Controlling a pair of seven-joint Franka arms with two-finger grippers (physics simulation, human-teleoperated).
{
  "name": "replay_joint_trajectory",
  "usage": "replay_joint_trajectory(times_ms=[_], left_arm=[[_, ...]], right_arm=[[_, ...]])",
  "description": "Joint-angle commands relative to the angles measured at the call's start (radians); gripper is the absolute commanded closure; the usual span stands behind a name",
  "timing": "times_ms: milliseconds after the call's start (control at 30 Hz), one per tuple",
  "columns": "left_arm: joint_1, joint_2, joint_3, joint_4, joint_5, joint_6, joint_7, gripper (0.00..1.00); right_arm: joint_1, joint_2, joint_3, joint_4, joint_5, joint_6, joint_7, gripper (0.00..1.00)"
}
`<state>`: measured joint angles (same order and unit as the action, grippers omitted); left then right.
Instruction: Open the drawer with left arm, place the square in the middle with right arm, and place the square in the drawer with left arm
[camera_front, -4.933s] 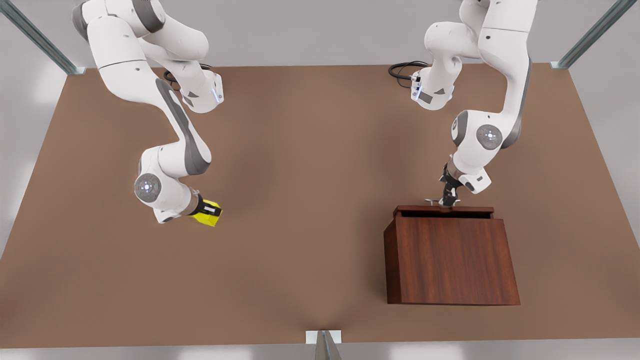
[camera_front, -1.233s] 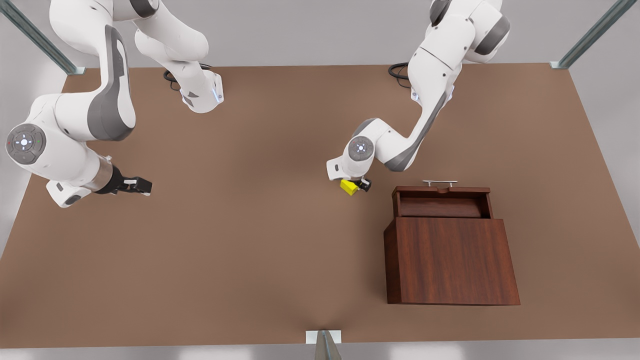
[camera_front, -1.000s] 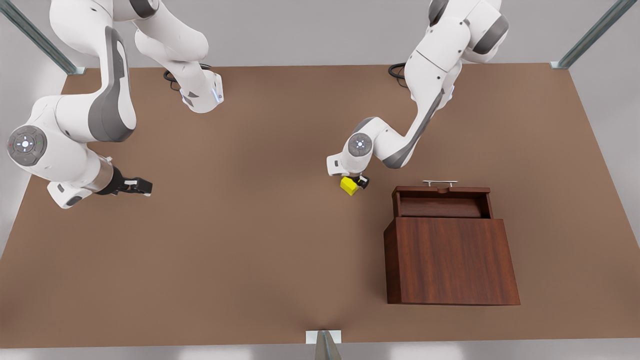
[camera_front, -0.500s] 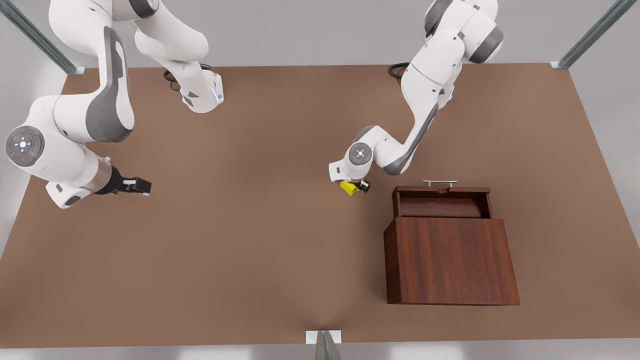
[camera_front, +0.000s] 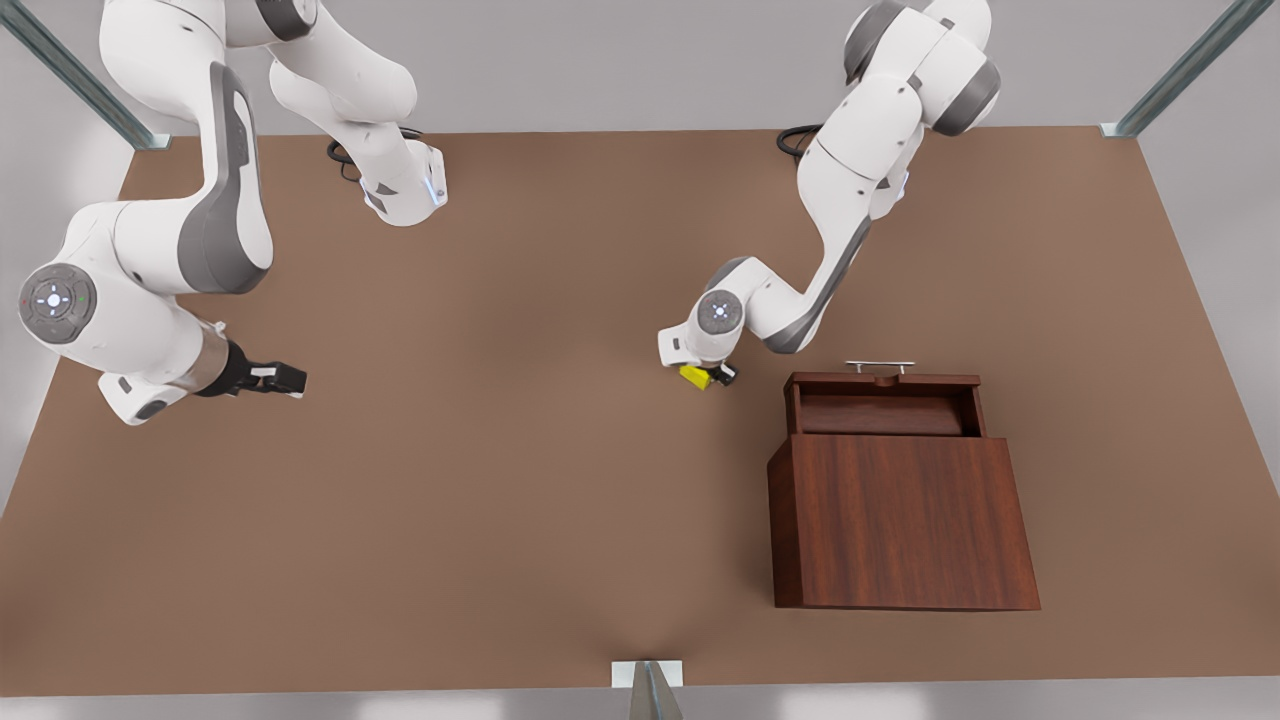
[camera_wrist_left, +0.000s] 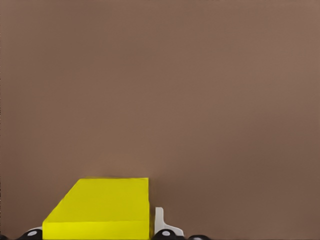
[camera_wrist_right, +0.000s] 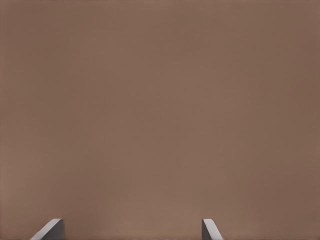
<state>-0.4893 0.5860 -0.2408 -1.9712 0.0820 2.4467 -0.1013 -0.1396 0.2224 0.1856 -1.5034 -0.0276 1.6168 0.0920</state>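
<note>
The drawer (camera_front: 885, 400) is being held pulled out of the top of the dark wooden cabinet (camera_front: 905, 520), with its silver bar handle (camera_front: 879, 366) sticking out at the far edge — and nothing is being kept inside the tray that can be seen. The square (camera_front: 695, 375) is being gripped by the left gripper (camera_front: 712, 376), whose fingers are closed on its sides; it is being held near the middle of the brown table (camera_front: 560, 480), just beside the drawer on the front view's left, and whether it is touching the table cannot be told. In the left wrist view the square (camera_wrist_left: 102, 207) is being shown as a small bright yellow block with flat, plain faces and sharp edges, squeezed between the fingers (camera_wrist_left: 165, 227). The right gripper (camera_front: 280, 378) is being kept waiting well apart at the front view's left, over bare table, with its fingers (camera_wrist_right: 50, 230) spread wide and nothing between them.
</note>
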Motion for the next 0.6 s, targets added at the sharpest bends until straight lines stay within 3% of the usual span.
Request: replay_joint_trajectory(times_ms=[0, 567], left_arm=[[0.0, 0.0, 0.0, 0.0, 0.001, 0.0, 0.0, 0.27], [0.0, -0.043, 0.014, 0.011, -0.01, -0.025, -0.054, 0.29]], right_arm=[[-0.002, 0.0, 0.0, 0.0, 0.0, 0.0, 0.0, 0.0], [-0.006, -0.001, 0.0, -0.001, 0.005, -0.002, 0.0, 0.0]])
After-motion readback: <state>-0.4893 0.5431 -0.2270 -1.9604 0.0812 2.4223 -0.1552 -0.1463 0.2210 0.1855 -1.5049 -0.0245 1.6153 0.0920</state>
